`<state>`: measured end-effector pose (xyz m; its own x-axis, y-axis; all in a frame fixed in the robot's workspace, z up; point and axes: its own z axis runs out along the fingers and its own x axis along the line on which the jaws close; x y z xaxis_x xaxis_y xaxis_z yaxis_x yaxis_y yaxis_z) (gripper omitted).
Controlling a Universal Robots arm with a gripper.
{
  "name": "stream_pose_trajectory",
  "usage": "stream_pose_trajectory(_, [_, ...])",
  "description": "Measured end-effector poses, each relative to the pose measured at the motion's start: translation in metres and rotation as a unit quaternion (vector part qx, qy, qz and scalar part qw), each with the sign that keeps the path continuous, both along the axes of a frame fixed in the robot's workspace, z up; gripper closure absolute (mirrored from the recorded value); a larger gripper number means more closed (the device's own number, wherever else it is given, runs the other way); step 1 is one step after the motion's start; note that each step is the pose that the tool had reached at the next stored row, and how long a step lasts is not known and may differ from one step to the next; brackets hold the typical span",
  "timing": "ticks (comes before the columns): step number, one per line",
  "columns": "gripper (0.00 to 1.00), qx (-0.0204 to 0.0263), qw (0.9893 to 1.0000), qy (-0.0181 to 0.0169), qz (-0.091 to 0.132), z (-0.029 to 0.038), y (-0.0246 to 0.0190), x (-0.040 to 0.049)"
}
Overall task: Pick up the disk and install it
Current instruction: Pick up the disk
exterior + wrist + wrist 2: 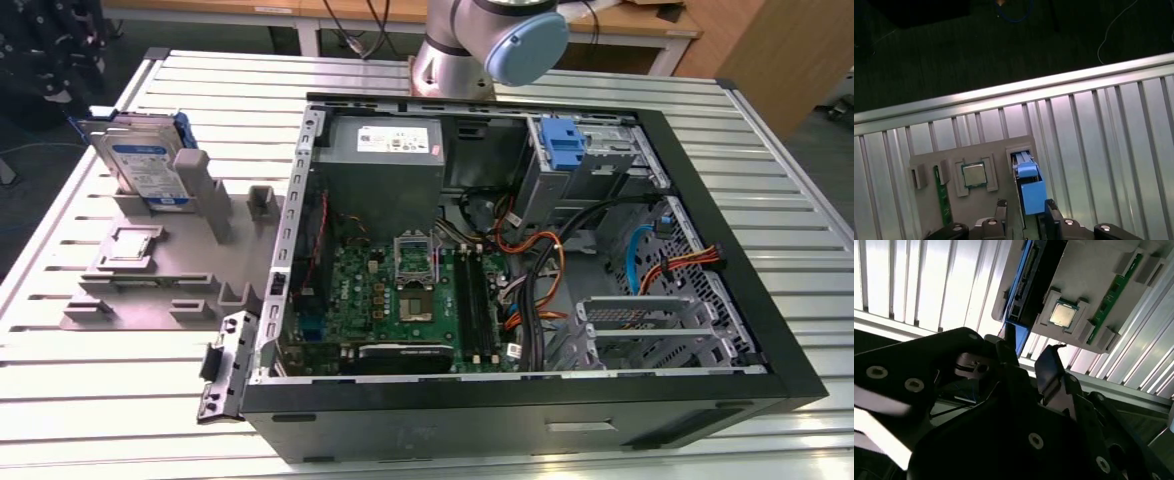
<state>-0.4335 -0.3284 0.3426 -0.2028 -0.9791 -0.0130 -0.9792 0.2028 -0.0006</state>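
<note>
In the exterior view we see the disk (pixel 140 160) standing on edge in a slot of a grey holder (pixel 194 255). The holder lies on the slatted metal worktop (pixel 107 380), at the exterior view's left of the open computer case (pixel 534 412). The disk's white-and-blue label faces us, but we cannot make out its print. A processor chip (pixel 131 245) sits in a pocket of the same holder. Inside the case, the grey power-supply box (pixel 387 150) carries a white label, also unreadable to us, and a blue latch (pixel 563 140) stands upright near the arm (pixel 487 40). In the second wrist view the dark tool (pixel 1029 352) fills the foreground, its fingers (pixel 1053 365) spread with nothing pinched between them. Beyond it the disk (pixel 1024 275) shows edge-on in the holder (pixel 1089 275), beside the processor chip (pixel 1063 314) and a green memory stick (pixel 1116 287). In the first wrist view the tool (pixel 1026 206) is again parted and empty. The blue-bracketed end of the disk (pixel 1028 182) appears in line with the gap, seated in the holder (pixel 999 150) next to the processor chip (pixel 974 175) and the memory stick (pixel 945 200) on the worktop (pixel 1094 150).
</note>
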Motion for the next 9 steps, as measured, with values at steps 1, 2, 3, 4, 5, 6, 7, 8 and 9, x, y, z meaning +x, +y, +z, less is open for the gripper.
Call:
stream_pose_trajectory(1, [0.53, 0.0001, 1.0000, 0.0000, 0.003, -0.0006, 0.0000, -0.0003])
stream_pose_trajectory(2, [0.53, 0.0001, 1.0000, -0.0001, 0.006, -0.0014, 0.0001, -0.0005])
stream_pose_trajectory(3, [0.47, 0.0002, 0.9999, 0.0000, 0.010, -0.0021, 0.0001, -0.0006])
stream_pose_trajectory(4, [0.47, 0.0002, 0.9999, -0.0001, 0.016, -0.0030, 0.0001, -0.0007])
stream_pose_trajectory(5, [0.41, 0.0002, 0.9998, 0.0000, 0.021, -0.0038, 0.0003, -0.0007])
stream_pose_trajectory(6, [0.41, 0.0004, 0.9997, 0.0000, 0.026, -0.0046, 0.0005, -0.0007])
stream_pose_trajectory(7, [0.41, 0.0006, 0.9995, 0.0000, 0.031, -0.0055, 0.0005, -0.0007])
stream_pose_trajectory(8, [0.41, 0.0010, 0.9993, -0.0001, 0.037, -0.0064, 0.0006, -0.0007])
stream_pose_trajectory(9, [0.41, 0.0016, 0.9991, -0.0001, 0.043, -0.0073, 0.0006, -0.0008])
